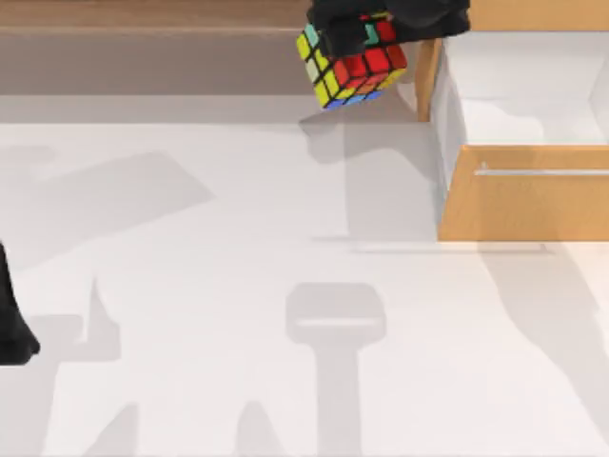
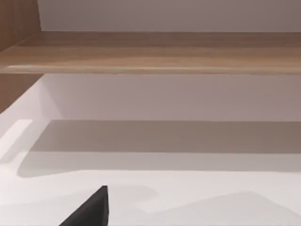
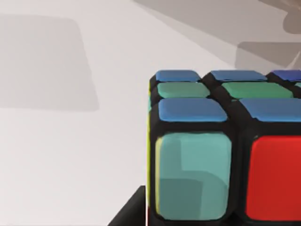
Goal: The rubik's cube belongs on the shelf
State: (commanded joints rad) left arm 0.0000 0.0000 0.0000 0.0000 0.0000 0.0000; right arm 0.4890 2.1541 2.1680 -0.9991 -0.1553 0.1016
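A: Where's the small 3x3 rubik's cube (image 1: 349,62) w/ black edges and red, yellow, green, blue stickers?

B: Top view: far edge of the white table (image 1: 219,286), tilted, hanging under the right gripper (image 1: 385,27). It's off the tabletop; its shadow lies on the table just below it. It sits just beside the left wall of the orange-wood drawer cabinet (image 1: 523,205), apart from it.

A: Claw state?

B: Right gripper is clamped on the cube from above; dark body covers the cube's upper part. Right wrist view: cube (image 3: 221,150) is close up, blue, teal and red stickers, a dark finger (image 3: 129,212) at its lower corner.

A: The shelf?

B: Long, low, light-brown wooden shelf (image 1: 143,14) runs along the far edge, left of the cube. Left wrist view shows its flat board (image 2: 155,56) w/ an upright side post (image 2: 19,23) at one end. Cube isn't resting on it.

A: Left arm?

B: Left gripper (image 1: 11,324) sits at the table's left edge, well apart from the cube. A dark fingertip (image 2: 91,209) shows in its wrist view; can't tell if it's wide or narrow.

A: Cabinet?

B: Drawer pulled out, metal bar handle (image 1: 542,172) on the front.
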